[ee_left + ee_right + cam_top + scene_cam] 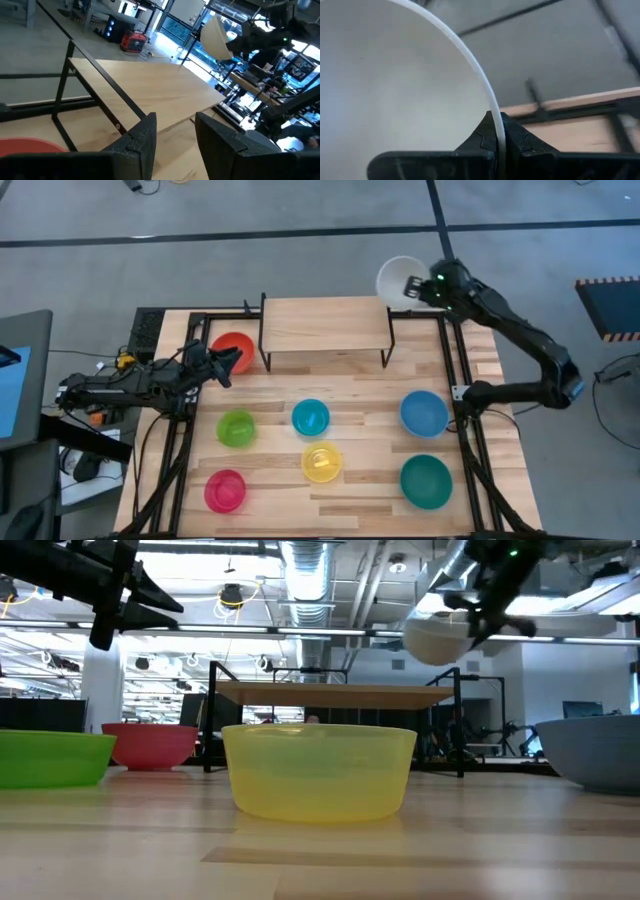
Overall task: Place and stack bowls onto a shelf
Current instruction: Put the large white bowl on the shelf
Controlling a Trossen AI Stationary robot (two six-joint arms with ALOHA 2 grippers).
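Note:
My right gripper [417, 285] is shut on the white bowl [398, 280], high in the air past the far right corner of the shelf [325, 323]. The shelf, a light-wood plank on thin black legs, stands at the table's far middle. My left gripper [234, 361] is open and hangs above the red-orange bowl [232, 347], which rests on the table left of the shelf. Lime green [237, 428], cyan [311, 417], yellow [321, 462], pink [225, 490], blue [424, 412] and teal [427, 480] bowls sit upright on the tabletop. My right gripper pinches the white bowl's rim [498, 131], one finger inside the bowl and one outside. The fingers slant down from the table's right side. The bowl is lifted clear and tilted, well above the height of the shelf top.
Black frame rails [463, 430] run along both sides of the table. The shelf's top plank is bare. Open tabletop lies under the shelf and between the bowls in front of it.

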